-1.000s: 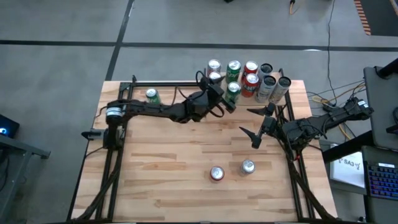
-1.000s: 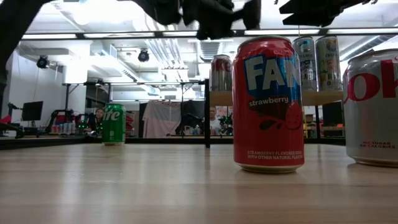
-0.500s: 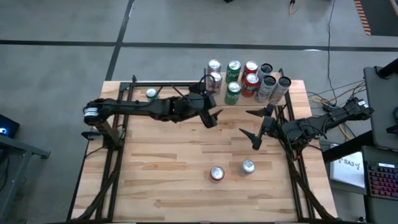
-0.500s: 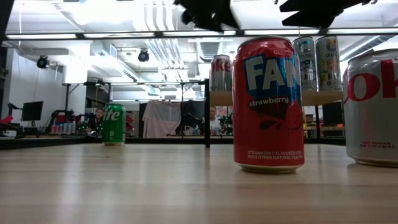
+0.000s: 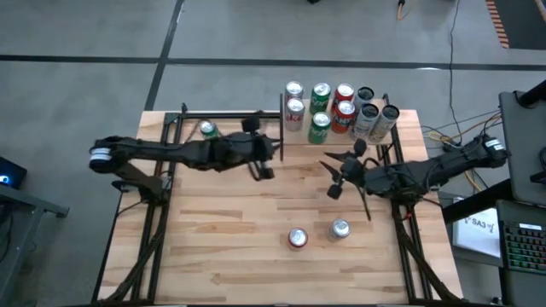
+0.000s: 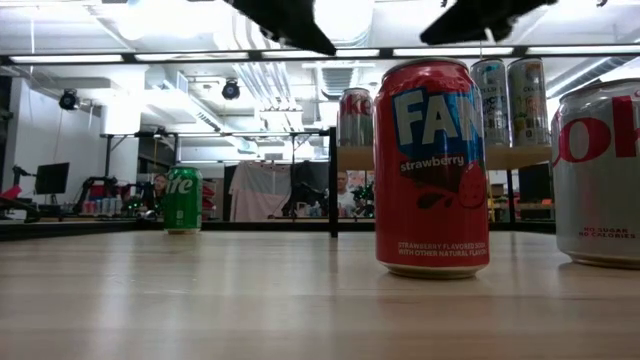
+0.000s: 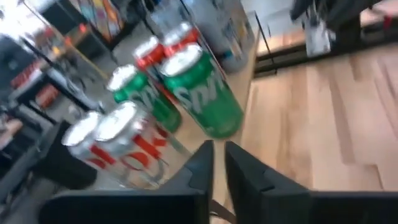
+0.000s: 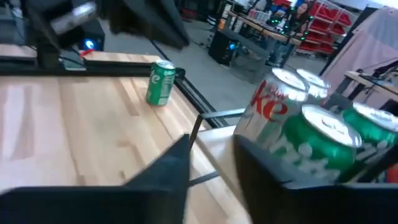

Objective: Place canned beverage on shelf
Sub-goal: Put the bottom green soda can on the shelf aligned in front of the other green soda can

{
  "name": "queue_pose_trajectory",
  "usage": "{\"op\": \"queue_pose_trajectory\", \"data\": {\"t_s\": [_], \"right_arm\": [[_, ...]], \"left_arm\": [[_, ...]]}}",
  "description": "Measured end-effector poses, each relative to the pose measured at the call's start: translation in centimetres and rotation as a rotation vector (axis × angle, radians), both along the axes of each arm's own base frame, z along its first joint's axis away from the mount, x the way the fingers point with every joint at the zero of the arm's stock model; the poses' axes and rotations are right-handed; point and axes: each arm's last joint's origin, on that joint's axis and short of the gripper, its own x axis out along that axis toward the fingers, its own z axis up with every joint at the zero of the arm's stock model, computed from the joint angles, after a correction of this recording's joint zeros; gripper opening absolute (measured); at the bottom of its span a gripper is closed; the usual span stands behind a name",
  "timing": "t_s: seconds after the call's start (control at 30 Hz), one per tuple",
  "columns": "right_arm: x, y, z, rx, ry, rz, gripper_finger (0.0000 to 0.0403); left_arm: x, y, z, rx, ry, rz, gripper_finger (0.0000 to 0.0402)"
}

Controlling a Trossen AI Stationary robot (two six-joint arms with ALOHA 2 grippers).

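Observation:
The shelf (image 5: pixel 300 135) stands at the table's far right and carries several upright cans, among them a green one (image 5: pixel 319 126) and a silver one (image 5: pixel 294 109). A green can (image 5: pixel 207 130) stands at the far left of the table. A red can (image 5: pixel 297 238) and a silver can (image 5: pixel 339 228) stand near the front edge. My left gripper (image 5: pixel 263 168) hangs shut and empty left of the shelf, its fingers (image 7: pixel 205 168) almost together. My right gripper (image 5: pixel 331 176) hovers open at mid table, nothing between its fingers (image 8: pixel 168 171).
Black frame rails (image 5: pixel 162 213) run along both sides of the table. The shelf's black post (image 5: pixel 281 128) stands between my left gripper and the cans. Bare tabletop (image 5: pixel 230 230) lies at the middle and near left. The room beyond shows benches and equipment (image 6: pixel 120 195).
My left gripper has drawn back from the green can on the shelf toward the table's left and a little toward the near edge, and its fingers have shut on nothing. My right gripper has shifted slightly toward the table's left. The cans have stayed in place.

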Motion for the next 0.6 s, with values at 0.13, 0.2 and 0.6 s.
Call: {"op": "queue_pose_trajectory", "data": {"t_s": [0.13, 0.2, 0.6], "right_arm": [[1.7, -0.2, 1.3, -0.028, 0.073, -0.024, 0.0024], [2.5, -0.4, 2.1, -0.012, 0.114, -0.049, 0.0016], [4.2, -2.3, 6.5, 0.261, 0.338, -0.234, 0.0009]], "left_arm": [[-3.0, 0.6, 0.4, 0.047, -0.125, -0.041, 0.0017], [-4.4, 0.6, 0.3, 0.073, -0.204, -0.073, 0.0014], [-9.6, 0.0, -2.7, 0.192, -0.301, -0.199, 0.0001]]}}
